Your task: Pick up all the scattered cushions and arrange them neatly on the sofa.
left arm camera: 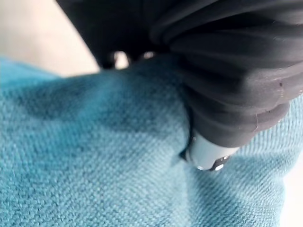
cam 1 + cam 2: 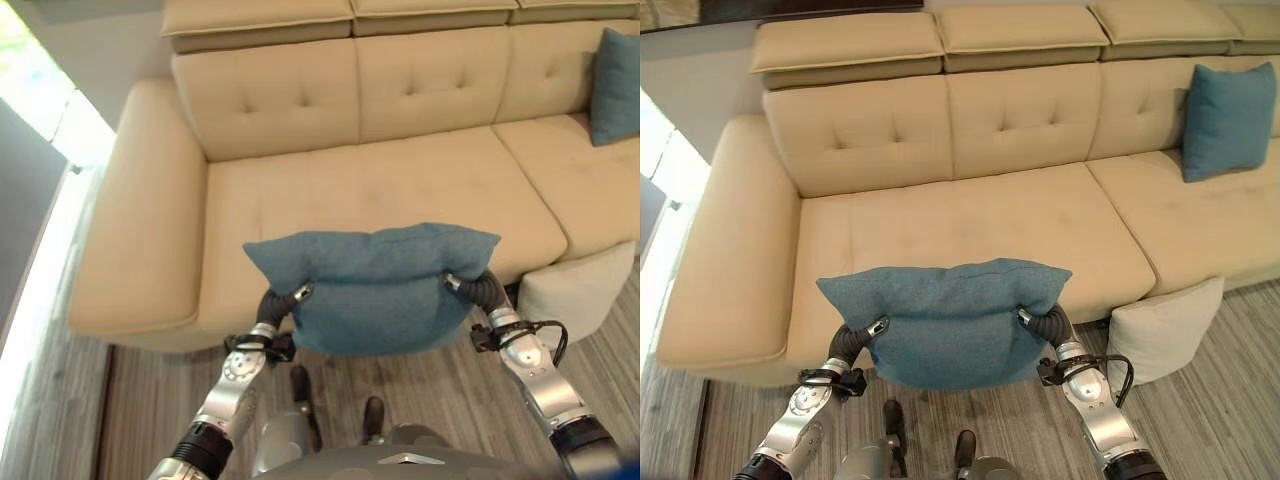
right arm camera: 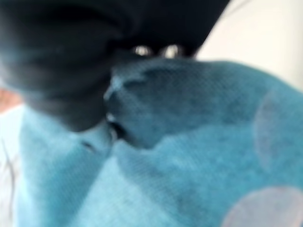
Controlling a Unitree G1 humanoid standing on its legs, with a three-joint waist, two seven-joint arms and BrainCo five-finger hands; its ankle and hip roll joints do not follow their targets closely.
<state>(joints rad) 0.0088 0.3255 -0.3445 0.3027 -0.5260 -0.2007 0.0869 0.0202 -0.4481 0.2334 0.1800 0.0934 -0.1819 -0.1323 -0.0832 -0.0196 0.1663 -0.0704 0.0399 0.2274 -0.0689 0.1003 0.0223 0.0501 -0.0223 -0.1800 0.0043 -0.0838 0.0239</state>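
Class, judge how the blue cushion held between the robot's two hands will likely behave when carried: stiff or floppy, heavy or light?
The blue cushion is probably soft: it dents where the left hand and right hand grip it. Likely light, since its corners barely droop. Its woven fabric should resist slipping.

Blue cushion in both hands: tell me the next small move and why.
Probably carry the blue cushion forward over the sofa seat. The left hand and right hand hold its two sides in front of the seat's front edge, and the seat just behind it is bare.
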